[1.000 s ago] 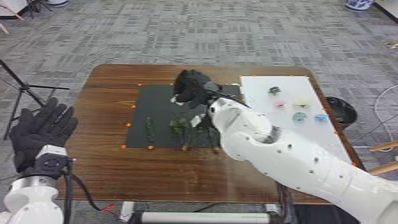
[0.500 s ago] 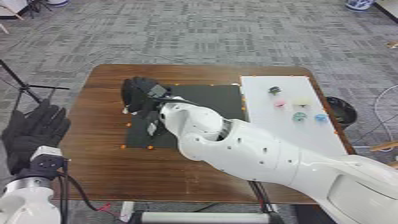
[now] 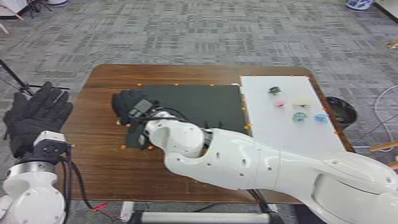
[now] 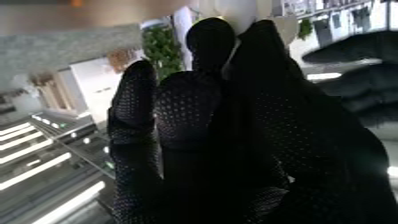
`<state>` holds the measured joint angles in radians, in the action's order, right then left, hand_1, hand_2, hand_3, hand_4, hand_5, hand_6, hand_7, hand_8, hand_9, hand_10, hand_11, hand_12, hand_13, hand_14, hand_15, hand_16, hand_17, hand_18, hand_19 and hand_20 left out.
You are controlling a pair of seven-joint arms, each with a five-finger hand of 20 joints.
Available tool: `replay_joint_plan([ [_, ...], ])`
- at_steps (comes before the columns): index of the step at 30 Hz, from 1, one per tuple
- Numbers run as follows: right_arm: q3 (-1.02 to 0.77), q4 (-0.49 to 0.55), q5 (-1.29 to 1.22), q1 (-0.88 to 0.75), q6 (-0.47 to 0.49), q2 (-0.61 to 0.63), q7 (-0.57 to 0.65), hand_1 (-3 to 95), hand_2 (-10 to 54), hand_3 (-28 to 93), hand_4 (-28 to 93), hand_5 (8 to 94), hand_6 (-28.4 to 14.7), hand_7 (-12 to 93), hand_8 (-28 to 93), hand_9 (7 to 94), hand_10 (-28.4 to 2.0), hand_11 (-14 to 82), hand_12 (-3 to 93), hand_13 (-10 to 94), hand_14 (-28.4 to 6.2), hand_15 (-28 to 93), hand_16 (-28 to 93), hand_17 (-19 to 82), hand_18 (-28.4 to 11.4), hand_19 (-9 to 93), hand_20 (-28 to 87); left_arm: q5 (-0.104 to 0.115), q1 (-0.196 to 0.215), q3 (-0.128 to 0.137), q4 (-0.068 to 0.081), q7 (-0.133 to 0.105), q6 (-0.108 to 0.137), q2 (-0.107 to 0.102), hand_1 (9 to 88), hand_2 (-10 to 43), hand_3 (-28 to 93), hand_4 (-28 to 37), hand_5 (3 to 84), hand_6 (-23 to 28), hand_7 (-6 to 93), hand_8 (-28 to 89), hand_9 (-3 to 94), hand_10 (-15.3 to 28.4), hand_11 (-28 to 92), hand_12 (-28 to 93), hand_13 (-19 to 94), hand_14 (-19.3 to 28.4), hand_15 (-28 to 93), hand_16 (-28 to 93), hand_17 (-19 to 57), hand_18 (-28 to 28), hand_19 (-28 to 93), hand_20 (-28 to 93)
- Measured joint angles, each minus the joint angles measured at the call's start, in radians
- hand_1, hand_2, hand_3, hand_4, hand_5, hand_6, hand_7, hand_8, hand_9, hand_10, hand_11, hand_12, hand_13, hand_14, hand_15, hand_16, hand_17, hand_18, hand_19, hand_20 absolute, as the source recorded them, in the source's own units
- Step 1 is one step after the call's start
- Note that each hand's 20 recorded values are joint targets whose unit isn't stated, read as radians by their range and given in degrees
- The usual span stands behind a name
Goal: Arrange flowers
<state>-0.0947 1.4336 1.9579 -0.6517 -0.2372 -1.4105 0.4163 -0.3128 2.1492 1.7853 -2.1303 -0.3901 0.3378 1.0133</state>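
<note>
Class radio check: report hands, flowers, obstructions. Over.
Left hand open, left of table. Right hand pinching white object, mat's left edge. Coloured pieces on board. Right arm partly covers mat.

Head view: thin black tripod stand (image 3: 12, 75), left; round black bin (image 3: 345, 112), right; blue-and-white rounded vessel (image 3: 359, 4), upper right; grey patterned carpet (image 3: 213, 35).

The table (image 3: 107, 170) is brown, the mat (image 3: 209, 102) dark, the board (image 3: 266, 125) white. Small pieces run pink (image 3: 280, 104), pale yellow (image 3: 301, 102), teal (image 3: 299, 116) and blue (image 3: 321, 118). Grey carpet (image 3: 204, 30) carries a blocky pattern; the right hand (image 3: 129, 104) is black.
</note>
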Motion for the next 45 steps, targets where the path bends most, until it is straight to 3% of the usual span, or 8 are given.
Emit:
replay_joint_plan([
  [7,0.036,0.001,0.014,0.01,0.012,0.007,0.032,59.0,-9.5,69,-28,67.5,0.4,37,0,77.0,-7.1,16.4,47.4,69,-5.8,67,41,33,-18.4,73,40,0.0,0.012,0.004,-0.006,-0.003,-0.005,0.0,22.2,19.2,70,-28.3,42.0,10.6,8.7,-8,31.7,16.9,22,8,23,15.4,25,-6,-8.4,13.4,35,7],
  [13,0.036,0.001,0.031,0.011,0.079,0.01,0.057,58.5,-9.5,69,-28,65.0,0.1,36,-1,75.2,-6.9,14.2,45.0,67,-5.6,65,44,32,-18.1,71,39,0.0,0.005,-0.008,-0.005,-0.005,-0.013,0.0,22.4,19.1,70,-28.3,42.0,10.6,8.7,-8,31.7,16.9,22,8,23,15.4,25,-6,-8.4,13.4,35,7],
  [21,0.068,-0.028,0.08,0.03,0.1,0.01,0.061,58.1,-9.5,69,-28,63.6,-0.4,35,-3,73.4,-7.2,11.9,42.4,66,-5.2,63,45,31,-18.1,70,38,0.001,-0.019,-0.028,0.001,-0.016,-0.024,0.0,22.8,18.9,71,-28.3,42.0,10.6,8.8,-8,31.7,16.8,22,8,23,15.4,25,-6,-8.4,13.4,35,7],
  [26,0.038,-0.052,0.08,0.017,0.115,0.009,0.056,57.8,-9.5,69,-28,62.5,-0.5,34,-3,72.2,-7.4,10.1,39.9,65,-5.6,63,46,31,-18.0,70,37,0.001,-0.038,-0.036,0.017,-0.015,-0.023,0.0,22.9,18.7,71,-28.3,42.0,10.6,8.9,-8,31.7,16.9,22,8,23,15.4,25,-6,-8.3,13.4,35,7],
  [29,0.032,-0.053,0.08,0.014,0.117,0.012,0.058,57.5,-9.5,69,-28,62.1,-0.6,33,-4,72.0,-7.4,10.0,39.8,65,-5.7,63,46,31,-18.1,70,37,0.002,-0.046,-0.035,0.02,-0.015,-0.024,0.001,23.0,18.7,71,-28.3,42.0,10.6,8.9,-8,31.7,16.9,22,8,23,15.4,25,-6,-8.3,13.4,35,7],
  [37,0.047,-0.028,0.077,0.014,0.119,0.026,0.07,54.9,-9.5,72,-28,60.8,-0.6,29,-3,68.2,-8.5,13.5,33.3,64,-5.8,63,45,30,-18.2,70,36,0.007,-0.02,-0.007,0.013,-0.022,-0.032,0.011,22.9,18.8,70,-28.3,41.9,10.6,8.8,-8,31.6,16.8,22,8,23,15.4,25,-6,-8.3,13.4,35,7],
  [40,0.037,-0.015,0.076,0.006,0.128,0.031,0.068,50.4,-7.5,77,-28,54.6,-0.8,23,-13,56.1,-9.8,17.8,18.2,61,-6.4,65,42,28,-17.7,70,33,0.022,-0.006,0.002,0.013,-0.031,-0.039,0.015,22.0,19.2,69,-28.3,41.9,10.6,8.7,-8,31.5,16.9,22,8,23,15.4,25,-6,-8.3,13.4,35,7],
  [45,-0.001,0.011,0.076,-0.015,0.169,0.04,0.036,43.4,-0.7,81,-23,47.0,-2.1,18,-13,46.6,-8.6,12.7,14.0,58,-8.5,72,37,25,-17.3,69,32,0.041,0.022,0.036,0.011,-0.036,-0.041,0.027,21.6,20.2,66,-28.3,41.8,10.7,8.3,-8,31.4,16.9,21,8,23,15.4,24,-6,-8.3,13.4,35,7],
])
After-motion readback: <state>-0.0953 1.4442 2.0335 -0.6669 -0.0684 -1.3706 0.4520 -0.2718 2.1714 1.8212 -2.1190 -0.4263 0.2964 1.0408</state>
